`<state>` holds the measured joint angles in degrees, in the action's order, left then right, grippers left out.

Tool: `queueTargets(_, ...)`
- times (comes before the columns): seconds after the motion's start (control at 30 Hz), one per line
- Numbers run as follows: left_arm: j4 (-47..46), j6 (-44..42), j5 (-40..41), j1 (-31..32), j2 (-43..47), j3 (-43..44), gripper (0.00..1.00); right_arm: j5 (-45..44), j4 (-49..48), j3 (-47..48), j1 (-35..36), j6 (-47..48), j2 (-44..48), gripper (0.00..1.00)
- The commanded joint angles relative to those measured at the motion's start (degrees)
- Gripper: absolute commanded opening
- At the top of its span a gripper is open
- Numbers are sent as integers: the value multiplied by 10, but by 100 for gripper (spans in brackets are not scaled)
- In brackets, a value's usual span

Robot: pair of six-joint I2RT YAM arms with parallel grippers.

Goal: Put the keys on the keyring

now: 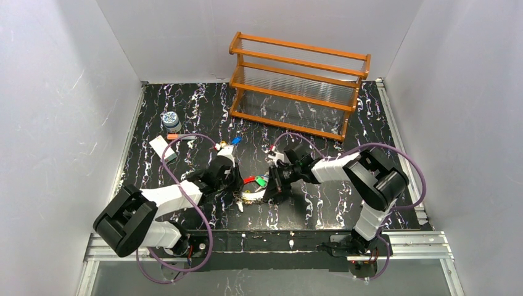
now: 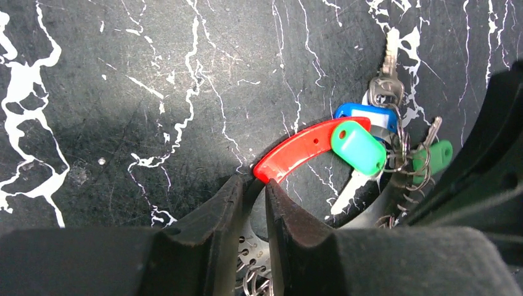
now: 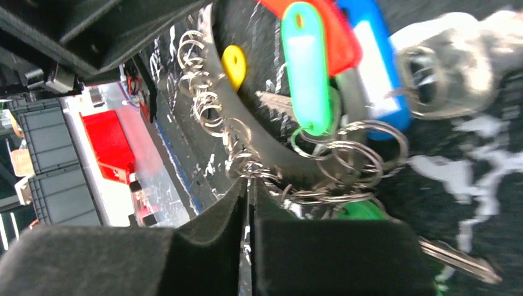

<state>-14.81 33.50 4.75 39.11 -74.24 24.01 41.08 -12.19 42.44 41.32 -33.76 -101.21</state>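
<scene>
Clamping the keyring (image 2: 369, 209) by its red piece (image 2: 306, 147) with the left pincer (image 2: 253, 185), opening the right pincer (image 3: 248, 185) beside the keys (image 3: 306, 68).

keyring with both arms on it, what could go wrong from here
1. The left fingers pinch the keyring right at the end of its red piece; so shallow a hold could slip off.
2. The right fingers are only just opening in a tangle of small rings; a pull might drag the whole bunch of keys rather than free one.
3. Both arms work very close together, so they could bump.
</scene>
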Motion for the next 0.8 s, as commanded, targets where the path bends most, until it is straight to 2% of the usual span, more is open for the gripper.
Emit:
queueTargets(0.0, 58, -43, 24, 3, -6, 26, 22, 6, 2, -15, 24, -12, 44, 19)
queueTargets(0.13, 62, -50, 21, 3, 13, 28, 29, -15, 35, -15, 22, 10, 84, 43)
queueTargets(0.27, 62, -50, 2, 3, 48, 18, 33, -32, 55, -14, 10, 26, 118, 54)
queueTargets(0.4, 52, -48, -10, 3, 108, -7, 35, -57, 82, -7, -8, 48, 141, 58)
queueTargets(0.77, 21, 10, -7, 1, 291, -103, 32, -104, 151, 19, -22, 85, 147, 59)
